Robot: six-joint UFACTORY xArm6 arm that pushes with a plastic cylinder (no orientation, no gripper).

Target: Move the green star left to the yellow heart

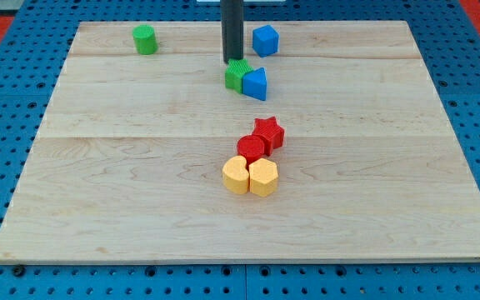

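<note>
The green star (237, 77) lies near the top middle of the wooden board, touching a blue triangle (256, 83) on its right. My tip (232, 62) stands right at the star's upper edge, just behind it. The yellow heart (236, 176) lies below the board's middle, touching a yellow hexagon (263, 177) on its right. The star is well above the heart in the view.
A red cylinder (251, 149) and a red star (268, 133) sit just above the yellow pair. A blue cube (265, 40) lies at the top, right of the rod. A green cylinder (145, 39) lies at the top left. The board (98, 183) ends on all sides.
</note>
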